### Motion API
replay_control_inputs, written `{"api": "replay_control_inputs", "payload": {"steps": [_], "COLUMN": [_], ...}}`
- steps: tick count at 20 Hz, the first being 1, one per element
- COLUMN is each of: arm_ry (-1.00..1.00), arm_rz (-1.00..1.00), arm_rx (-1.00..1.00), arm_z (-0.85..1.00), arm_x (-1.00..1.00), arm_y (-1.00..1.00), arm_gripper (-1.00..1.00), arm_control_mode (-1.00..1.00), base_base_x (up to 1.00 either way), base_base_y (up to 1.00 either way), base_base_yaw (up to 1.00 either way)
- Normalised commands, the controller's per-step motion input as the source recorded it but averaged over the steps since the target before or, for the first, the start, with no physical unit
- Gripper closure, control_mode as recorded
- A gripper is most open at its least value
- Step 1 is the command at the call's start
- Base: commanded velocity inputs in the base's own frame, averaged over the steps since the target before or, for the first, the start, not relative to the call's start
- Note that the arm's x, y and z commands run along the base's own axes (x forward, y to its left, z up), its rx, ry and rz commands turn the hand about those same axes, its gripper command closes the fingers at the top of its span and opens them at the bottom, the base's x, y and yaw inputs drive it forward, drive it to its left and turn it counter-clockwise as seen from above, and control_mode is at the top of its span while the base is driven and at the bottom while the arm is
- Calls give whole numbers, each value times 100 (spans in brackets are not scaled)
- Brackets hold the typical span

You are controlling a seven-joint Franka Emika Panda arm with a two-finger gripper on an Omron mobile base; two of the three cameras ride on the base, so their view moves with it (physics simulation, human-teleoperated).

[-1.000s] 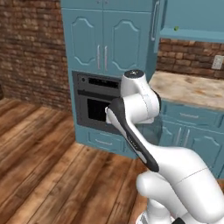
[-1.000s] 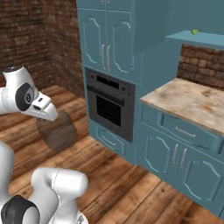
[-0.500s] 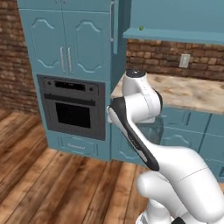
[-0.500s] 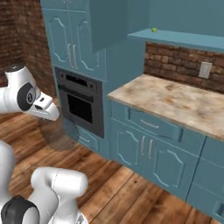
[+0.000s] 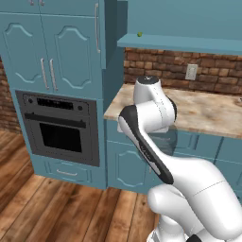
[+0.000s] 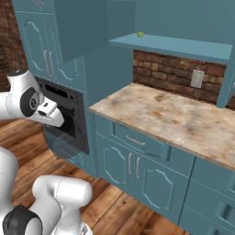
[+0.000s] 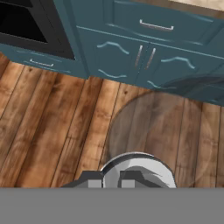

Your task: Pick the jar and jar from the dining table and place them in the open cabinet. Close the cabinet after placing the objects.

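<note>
Smoky jar (image 7: 159, 135) clamped in the hand (image 7: 111, 180); view now swung from oven (image 5: 61, 132) to stone counter (image 6: 183, 119)

Through the hand camera I see a smoky translucent jar (image 7: 159, 135) directly ahead, its grey lid (image 7: 139, 170) at the bottom. Beyond the jar lies a wooden floor (image 7: 48, 127). Above it stand teal cabinet doors (image 7: 116, 57) under a drawer (image 7: 153, 24); a black oven (image 7: 30, 26) sits to its upper left.
</note>
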Motion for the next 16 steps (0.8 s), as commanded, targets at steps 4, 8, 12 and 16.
{"api": "replay_control_inputs", "payload": {"steps": [4, 8, 12, 16], "arm_ry": [0, 0, 0, 0], "arm_rz": [0, 0, 0, 0], "arm_rx": [0, 0, 0, 0], "arm_z": [0, 0, 0, 0], "arm_x": [0, 0, 0, 0], "arm_y": [0, 0, 0, 0], "arm_gripper": [100, 100, 100, 100], "arm_control_mode": [100, 100, 100, 100], "base_base_x": [34, 30, 46, 54], "base_base_y": [-55, -49, -34, -3], "base_base_yaw": [0, -11, -24, -38]}}
